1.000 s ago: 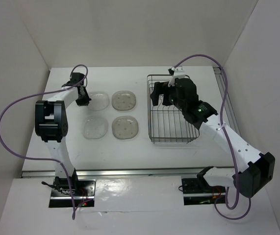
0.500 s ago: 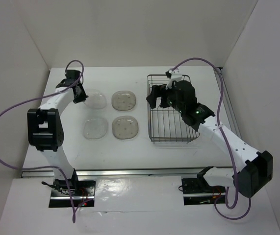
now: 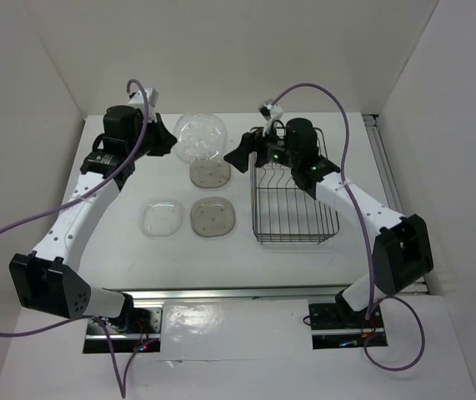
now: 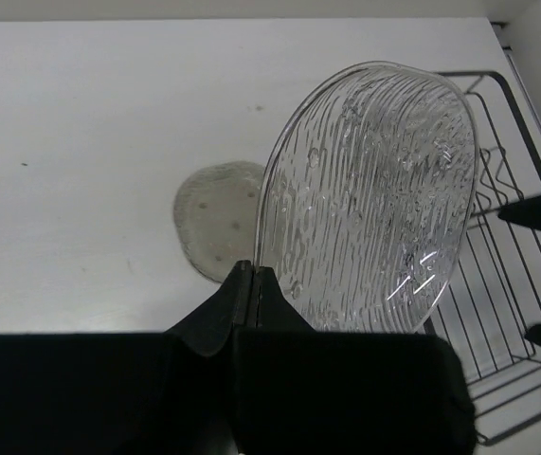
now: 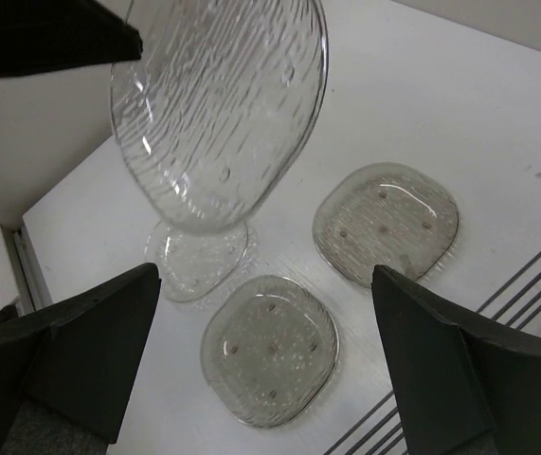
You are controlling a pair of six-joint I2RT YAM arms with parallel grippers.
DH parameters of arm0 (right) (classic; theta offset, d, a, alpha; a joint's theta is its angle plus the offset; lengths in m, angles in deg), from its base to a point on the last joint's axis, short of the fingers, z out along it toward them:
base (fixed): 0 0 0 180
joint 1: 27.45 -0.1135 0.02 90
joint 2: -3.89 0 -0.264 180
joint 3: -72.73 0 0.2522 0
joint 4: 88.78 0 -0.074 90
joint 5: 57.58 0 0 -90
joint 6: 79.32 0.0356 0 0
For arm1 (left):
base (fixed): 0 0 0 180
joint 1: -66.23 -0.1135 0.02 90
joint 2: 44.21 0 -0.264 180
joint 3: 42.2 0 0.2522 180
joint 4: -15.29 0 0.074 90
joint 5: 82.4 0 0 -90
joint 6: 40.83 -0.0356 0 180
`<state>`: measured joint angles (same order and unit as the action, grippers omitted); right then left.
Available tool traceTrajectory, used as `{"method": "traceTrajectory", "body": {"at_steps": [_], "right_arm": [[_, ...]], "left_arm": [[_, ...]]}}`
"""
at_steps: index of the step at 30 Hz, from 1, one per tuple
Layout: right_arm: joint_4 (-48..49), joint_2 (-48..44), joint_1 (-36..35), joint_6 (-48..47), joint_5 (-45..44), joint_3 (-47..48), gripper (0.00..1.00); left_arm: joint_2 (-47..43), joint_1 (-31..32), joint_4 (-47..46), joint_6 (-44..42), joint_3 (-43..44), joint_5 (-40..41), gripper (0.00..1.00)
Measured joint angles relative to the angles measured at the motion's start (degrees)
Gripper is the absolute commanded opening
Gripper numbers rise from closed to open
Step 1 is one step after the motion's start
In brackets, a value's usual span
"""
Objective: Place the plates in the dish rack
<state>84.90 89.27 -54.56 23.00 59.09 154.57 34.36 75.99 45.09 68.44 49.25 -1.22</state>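
Plates [image 3: 212, 217] lie three flat on table [image 3: 246, 258] beside dish rack [image 3: 296, 240]; left gripper [image 4: 251, 284] pinches clear plate [image 4: 365, 199] aloft; right gripper [image 5: 265, 273] gapes.

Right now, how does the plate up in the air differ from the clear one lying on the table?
The raised plate is pinched at its edge by the left gripper; the table plate lies free, touched by nothing. The raised plate stands tilted, nearly on edge, in the air; the table plate lies flat. Both are clear, rounded plates, and neither is in the rack yet.
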Motion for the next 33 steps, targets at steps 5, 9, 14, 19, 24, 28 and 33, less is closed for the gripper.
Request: {"method": "traceTrajectory", "body": {"at_steps": [5,9,14,19,24,28,33], "right_arm": [[1.27,4.37,0.00,0.13,0.57,3.28,0.91],[3.17,5.16,0.37,1.25,0.59,3.93,0.78],[5.42,6.73,2.05,3.30,0.79,4.57,0.69],[5.75,9.09,2.62,4.72,0.68,5.16,0.63],[6.34,9.60,2.62,6.40,1.46,5.33,0.05],[6.86,9.60,2.45,8.39,0.98,5.66,0.00],[5.64,9.07,2.40,9.31,-3.56,5.64,0.00]], "left_arm": [[-0.02,3.41,1.22,0.00,-1.22,-1.36,0.00],[-0.09,4.11,1.62,0.20,-1.25,-2.67,0.00],[-0.81,4.22,0.79,0.63,-2.80,-5.38,0.00],[-0.90,4.24,0.13,1.16,-3.30,-7.19,0.00],[-0.90,4.26,-0.17,2.10,-3.50,-7.56,0.00],[-0.87,4.15,-0.50,2.34,-3.56,-7.02,0.29],[-0.87,4.33,-0.63,3.37,-3.56,-5.88,1.00]]}}
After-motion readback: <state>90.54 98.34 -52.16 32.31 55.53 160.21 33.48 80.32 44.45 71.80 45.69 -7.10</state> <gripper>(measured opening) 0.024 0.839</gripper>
